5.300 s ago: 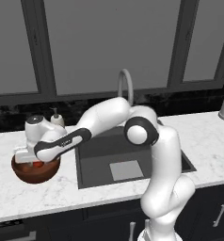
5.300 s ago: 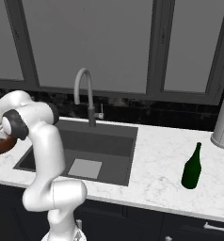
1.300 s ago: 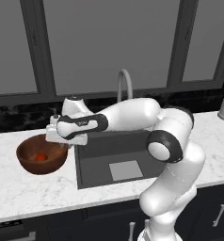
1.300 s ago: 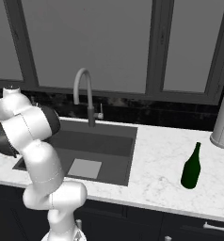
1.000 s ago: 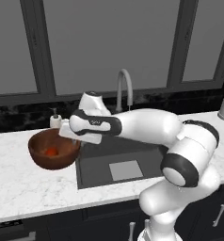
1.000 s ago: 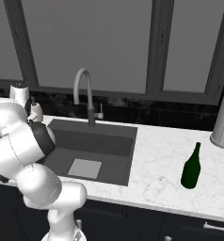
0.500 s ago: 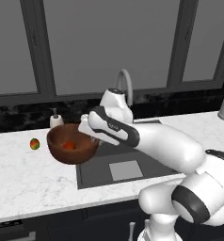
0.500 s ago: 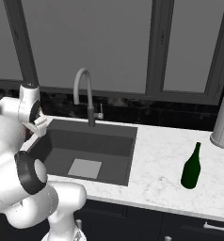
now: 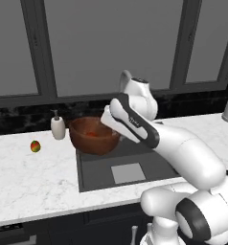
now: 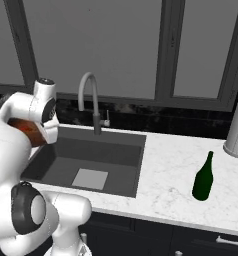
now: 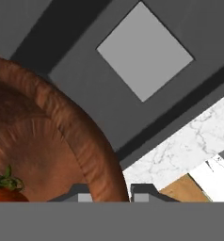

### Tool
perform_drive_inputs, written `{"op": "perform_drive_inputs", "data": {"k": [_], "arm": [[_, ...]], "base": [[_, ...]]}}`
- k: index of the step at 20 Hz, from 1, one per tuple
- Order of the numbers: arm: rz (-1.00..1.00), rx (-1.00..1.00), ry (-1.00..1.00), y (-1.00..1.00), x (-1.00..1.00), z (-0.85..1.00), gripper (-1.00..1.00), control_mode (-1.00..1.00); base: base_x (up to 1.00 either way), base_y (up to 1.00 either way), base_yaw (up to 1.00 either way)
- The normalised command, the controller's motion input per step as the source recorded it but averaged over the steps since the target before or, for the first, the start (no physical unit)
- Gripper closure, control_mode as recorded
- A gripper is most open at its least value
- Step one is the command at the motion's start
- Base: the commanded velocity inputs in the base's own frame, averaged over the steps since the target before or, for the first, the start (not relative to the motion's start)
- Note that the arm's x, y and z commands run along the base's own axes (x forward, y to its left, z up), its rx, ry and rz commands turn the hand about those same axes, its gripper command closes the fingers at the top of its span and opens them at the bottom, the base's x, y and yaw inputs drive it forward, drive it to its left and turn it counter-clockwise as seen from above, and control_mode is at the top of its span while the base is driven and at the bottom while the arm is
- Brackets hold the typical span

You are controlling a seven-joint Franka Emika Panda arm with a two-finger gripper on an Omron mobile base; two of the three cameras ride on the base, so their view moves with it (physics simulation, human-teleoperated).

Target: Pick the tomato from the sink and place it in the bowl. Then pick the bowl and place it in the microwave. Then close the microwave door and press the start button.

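Dark cabinets and a black backsplash stand behind your work, with white marble counter (image 9: pixel 34 177) spread below and to both sides of the hand. Directly under the hand lies the deep dark grey rectangular sink (image 9: pixel 94 170), its pale square plate on the floor. You are carrying the wide reddish-brown wooden bowl (image 9: pixel 93 135) aloft over the sink's far corner; the gripper (image 11: pixel 111 190) pinches its rim, one finger inside the wall and one outside. Low in the bowl, on the inner side of your fingers, sits the small glossy red tomato (image 11: pixel 5 193) with its green stem. So the first step looks done, and you are in the second: taking the bowl to the microwave. Next, keep the bowl level so the tomato stays put, and swing toward the microwave cavity.
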Motion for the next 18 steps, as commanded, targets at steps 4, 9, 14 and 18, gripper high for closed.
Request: {"op": "perform_drive_inputs", "data": {"k": [4, 9, 14, 18], "arm": [[-0.29, -0.1, 0.01, -0.57, -0.06, 0.12, 1.0, -1.0], [-0.29, -0.1, 0.0, -0.57, -0.01, 0.13, 1.0, -1.0], [-0.29, -0.02, -0.02, -0.71, -0.03, 0.22, 1.0, -1.0], [-0.24, 0.0, 0.0, -0.81, -0.16, 0.34, 1.0, -1.0]], "base": [[0.0, 0.0, 0.0], [0.0, 0.0, 0.0], [0.0, 0.0, 0.0], [0.0, 0.0, 0.0]]}}
